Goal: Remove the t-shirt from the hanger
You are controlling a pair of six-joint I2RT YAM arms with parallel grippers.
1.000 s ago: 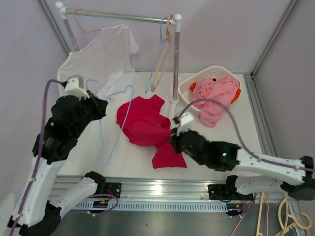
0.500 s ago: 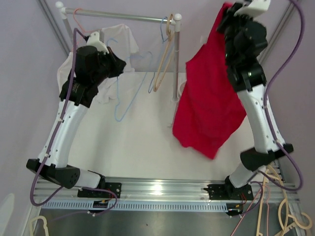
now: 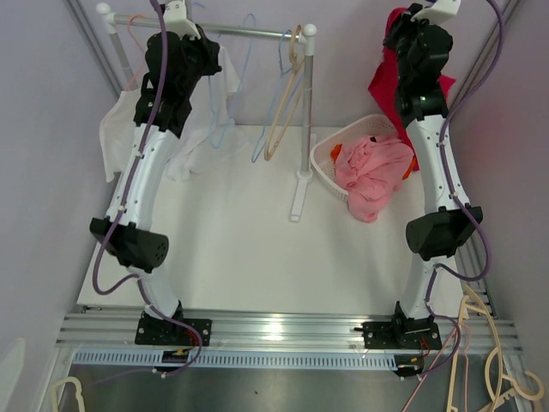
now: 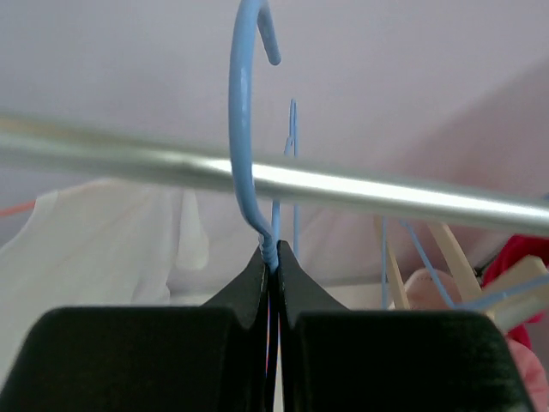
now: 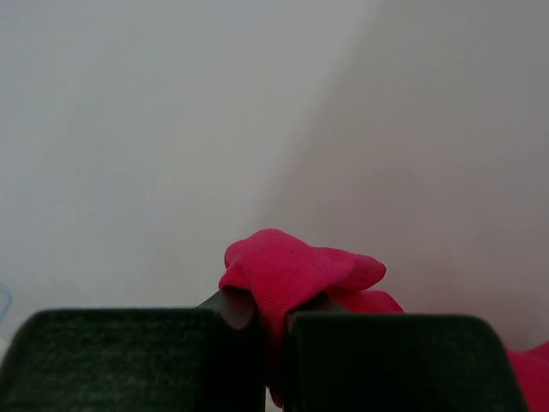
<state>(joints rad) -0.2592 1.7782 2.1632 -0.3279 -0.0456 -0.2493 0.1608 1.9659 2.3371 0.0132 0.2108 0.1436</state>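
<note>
We can read no text, label, brand, number or sign in any of the three views.

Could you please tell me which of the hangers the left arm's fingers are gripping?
The light blue hanger, pinched just below its hook between the left fingers; the beige hanger and the orange hanger merely hang from the rail, untouched.
</note>
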